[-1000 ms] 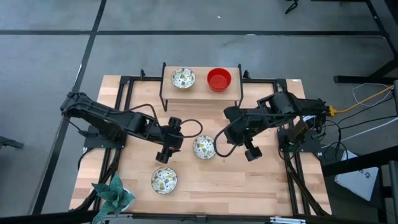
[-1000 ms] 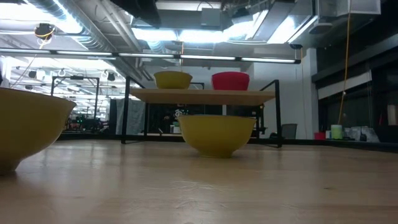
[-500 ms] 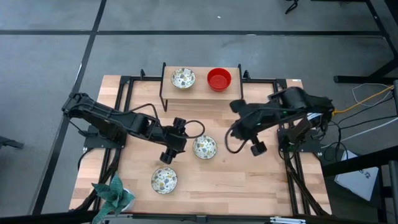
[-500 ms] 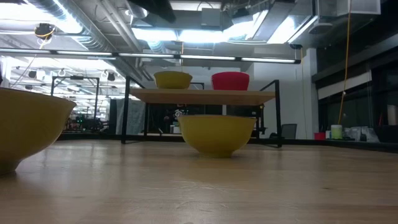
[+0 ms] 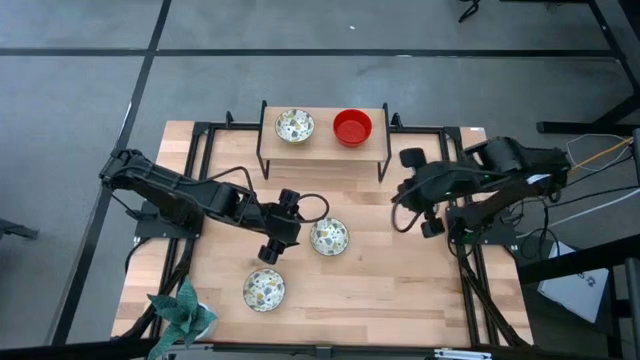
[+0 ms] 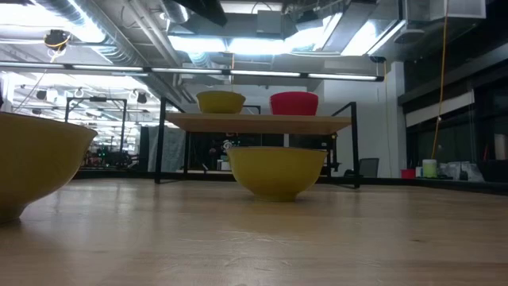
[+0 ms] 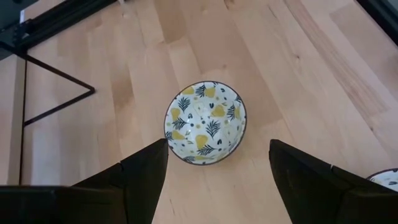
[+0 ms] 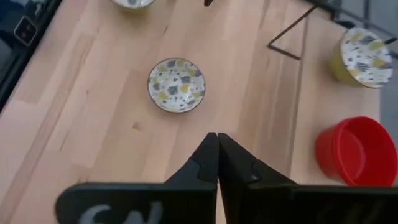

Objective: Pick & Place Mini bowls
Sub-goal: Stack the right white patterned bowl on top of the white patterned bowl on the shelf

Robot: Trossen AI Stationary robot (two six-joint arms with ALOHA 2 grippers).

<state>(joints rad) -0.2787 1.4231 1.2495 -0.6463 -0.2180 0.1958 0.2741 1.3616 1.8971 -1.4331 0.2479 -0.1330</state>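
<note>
Wooden surface (image 5: 400, 290) with a small raised shelf (image 5: 322, 145) at its far edge, carrying one patterned mini bowl (image 5: 294, 125) on the left and one red mini bowl (image 5: 352, 126) on the right. Two more patterned mini bowls on the surface — one at centre (image 5: 329, 237), one nearer and to the left (image 5: 264, 289); left tool (image 5: 270, 250), fingers spread wide and holding nothing, hangs just left of the centre bowl, with the centre bowl lying between its fingers in its wrist view. Right tool (image 5: 431, 229), fingers pressed together and empty, stands well right of the centre bowl (image 8: 176, 84); teal leafy object (image 5: 183, 310) sits at the near left corner.
</note>
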